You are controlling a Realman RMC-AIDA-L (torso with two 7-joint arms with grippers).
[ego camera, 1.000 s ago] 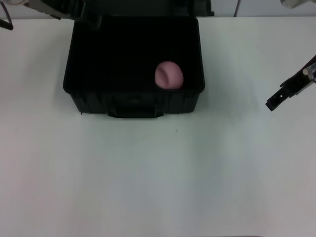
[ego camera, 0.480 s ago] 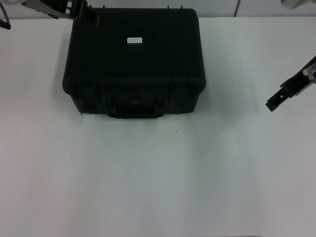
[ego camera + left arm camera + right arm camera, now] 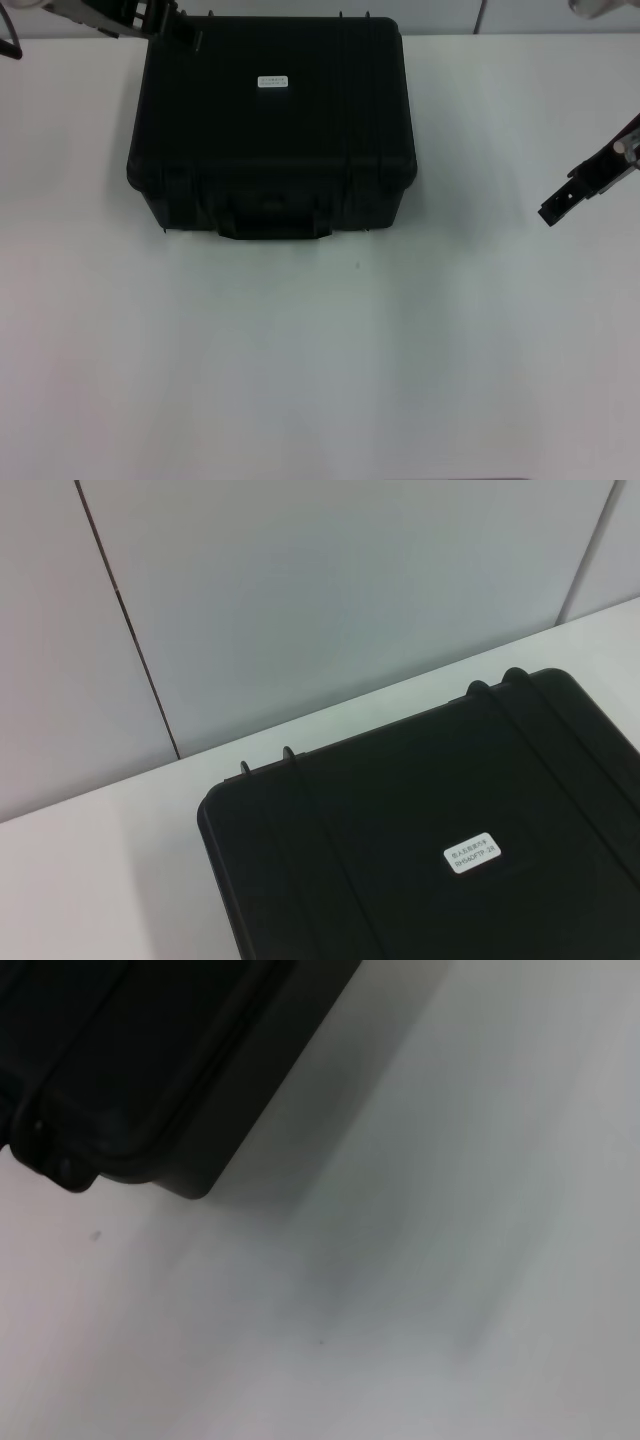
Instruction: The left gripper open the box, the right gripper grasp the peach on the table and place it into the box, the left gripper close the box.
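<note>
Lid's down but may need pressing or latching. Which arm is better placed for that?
Left, probably. The left gripper sits at the box's far left corner, beside the lid. The right gripper hangs over bare table, well clear of the box's right side.

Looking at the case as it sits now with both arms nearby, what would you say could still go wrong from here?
1. The left gripper sits right at the far left corner of the box; pulling away carelessly, it might catch the lid edge and lift or shift the case.
2. The lid lies flat, white label up, but the latches cannot be seen to be fastened, so it may be loose.
3. The right gripper hangs low over the table; a sweep toward the box could bump it.
</note>
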